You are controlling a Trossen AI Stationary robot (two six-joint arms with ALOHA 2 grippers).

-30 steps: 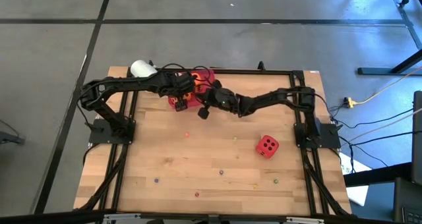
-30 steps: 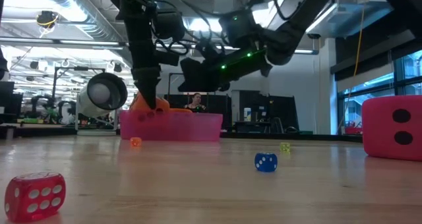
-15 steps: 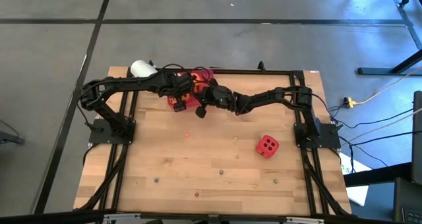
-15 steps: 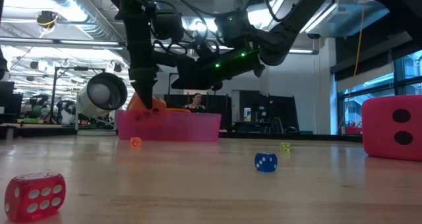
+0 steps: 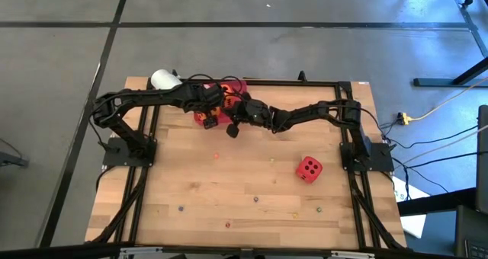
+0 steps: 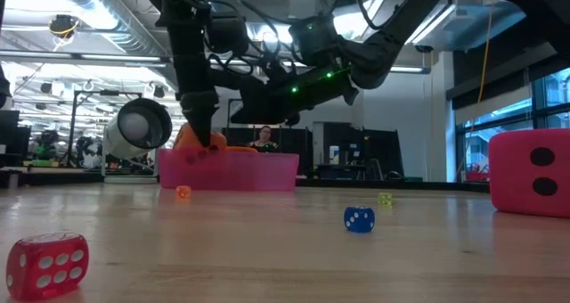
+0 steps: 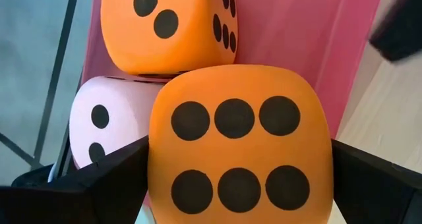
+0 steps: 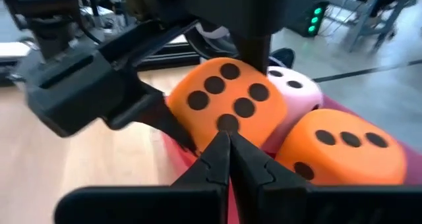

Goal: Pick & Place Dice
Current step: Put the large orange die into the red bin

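A pink-red tray [image 5: 238, 86] [image 6: 258, 171] sits near the table's far edge. It holds an orange die [image 7: 165, 26], a pale pink die [image 7: 99, 118] and a second orange die [image 7: 237, 145] showing six pips. My left gripper [image 5: 207, 105] [image 7: 237, 184] points down into the tray and is open around that second orange die. My right gripper [image 5: 238, 116] [image 8: 229, 145] is shut and reaches in level from the right, its tips just before the same die [image 8: 227, 99]. The red die [image 5: 309, 168] [image 6: 530, 174] rests on the wood, right of centre. My left gripper has the six-pip orange die between its two open fingers [image 7: 99, 184], at two opposite side faces [image 7: 158, 178], coming from above and pointing down. The die sits upright beside the other two; whether its underside rests on the tray, I cannot tell. My right gripper's shut tips [image 8: 221, 151] point at the orange die's lower edge [image 8: 227, 124]; whether they touch it, I cannot tell.
Tiny coloured dice lie scattered over the near half of the table, among them a red one [image 6: 46, 263] and a blue one [image 6: 359, 218]. A white round object [image 5: 162, 79] stands left of the tray. A person [image 6: 264, 138] shows in the room beyond.
My right gripper has moved a little toward the table's left, closer to the tray, still shut, and has then held still. The left gripper has opened and let go of the orange die.
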